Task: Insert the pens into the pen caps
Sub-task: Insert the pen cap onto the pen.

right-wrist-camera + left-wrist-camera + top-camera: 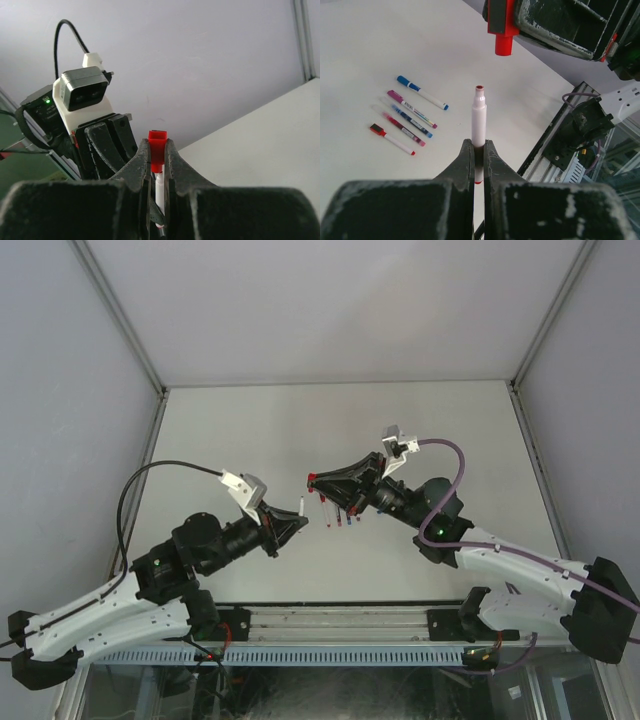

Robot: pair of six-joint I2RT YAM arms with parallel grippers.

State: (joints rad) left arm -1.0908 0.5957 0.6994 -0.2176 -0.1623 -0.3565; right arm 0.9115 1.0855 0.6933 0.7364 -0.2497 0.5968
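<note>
lower barrel of the white marker pen with the red tip (pixel 479 112), buried between the black fingers of the left pincer (pixel 478 146). upper part of the short red plastic cap (pixel 503 45), lost inside the right pincer (pixel 501 25), itself cropped by the top edge. from above, thin loose pens (pixel 340 518) on the white tabletop (pixel 240 430), half covered by that pincer, too small to count or tell colours.

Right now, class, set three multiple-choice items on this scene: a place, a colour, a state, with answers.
1. The loose marker pens lie on: A the white table; B a tray; C a shelf.
2. The short plastic cap in the right gripper is: A blue; B red; C magenta.
3. The white-barrelled pen in the left gripper is: A capped; B bare-tipped, clear of the cap; C dropped.
Answers: A, flat on the tabletop; B, red in its shut jaws; B, a gap shows.
</note>
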